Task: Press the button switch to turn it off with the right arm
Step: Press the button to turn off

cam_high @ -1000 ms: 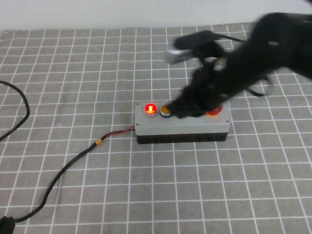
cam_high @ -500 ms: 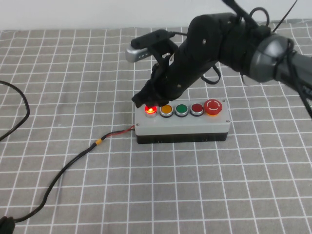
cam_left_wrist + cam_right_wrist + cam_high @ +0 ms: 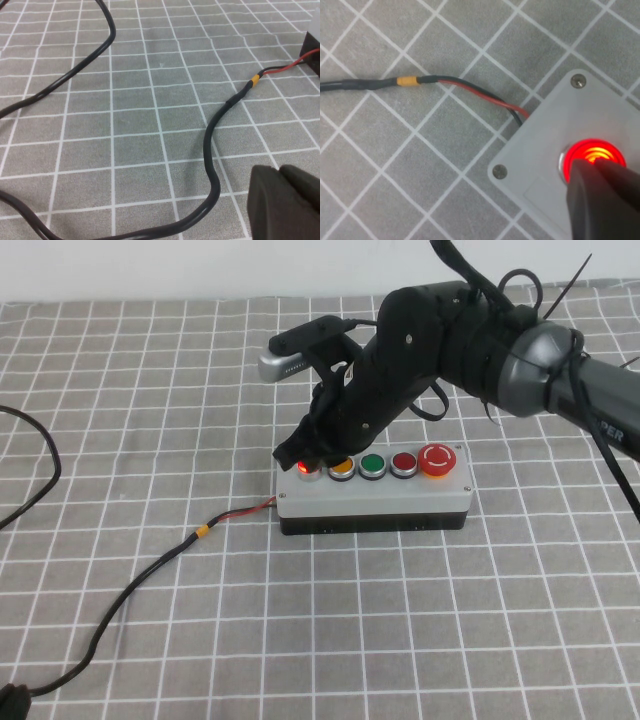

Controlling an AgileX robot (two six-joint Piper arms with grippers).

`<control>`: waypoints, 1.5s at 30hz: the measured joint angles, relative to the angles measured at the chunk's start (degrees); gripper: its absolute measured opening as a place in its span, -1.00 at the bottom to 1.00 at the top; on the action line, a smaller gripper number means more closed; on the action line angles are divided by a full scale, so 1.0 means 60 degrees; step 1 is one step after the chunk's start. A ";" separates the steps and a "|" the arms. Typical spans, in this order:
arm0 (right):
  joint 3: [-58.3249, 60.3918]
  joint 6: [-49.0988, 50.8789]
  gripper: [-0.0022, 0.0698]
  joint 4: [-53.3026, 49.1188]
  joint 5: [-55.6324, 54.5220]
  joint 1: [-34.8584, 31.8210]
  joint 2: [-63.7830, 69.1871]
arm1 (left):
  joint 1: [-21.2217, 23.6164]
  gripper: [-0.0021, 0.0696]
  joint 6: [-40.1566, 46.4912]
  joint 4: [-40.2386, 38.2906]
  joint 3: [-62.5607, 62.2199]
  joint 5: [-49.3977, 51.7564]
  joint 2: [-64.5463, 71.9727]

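Note:
The grey five-button box (image 3: 375, 502) lies mid-table. Its leftmost button, the bright-red button switch (image 3: 303, 469), glows lit on its silver collar. My right gripper (image 3: 300, 455) is shut, its black tips resting on the top of that button. In the right wrist view the lit button switch (image 3: 587, 150) glows red just under my shut right gripper (image 3: 594, 164) on the box's grey lid (image 3: 540, 145). My left gripper (image 3: 285, 172) is shut, low over the checked cloth, away from the box.
On the box follow an orange button (image 3: 342, 467), green button (image 3: 373, 465), dark-red button (image 3: 404, 463) and big red mushroom button (image 3: 438, 459). A black cable (image 3: 150, 575) with red lead runs from the box's left end toward the front left.
My right arm swung from over the box's right side to its left end, then lowered its tips onto the lit red button. The button still glows.

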 joint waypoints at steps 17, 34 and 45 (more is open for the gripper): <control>-0.0069 0.0000 -0.99 -0.0106 -0.0392 0.0000 0.0138 | 0.0000 -0.95 0.0000 0.0000 0.0000 0.0000 0.0000; -0.0189 0.0000 -0.99 -0.0191 -0.0119 0.0000 0.0286 | 0.0000 -0.95 0.0000 0.0000 0.0000 0.0000 0.0000; -0.0049 0.0000 -0.99 -0.0639 0.0815 0.0008 -0.0876 | 0.0000 -0.95 0.0000 0.0000 0.0000 0.0000 0.0000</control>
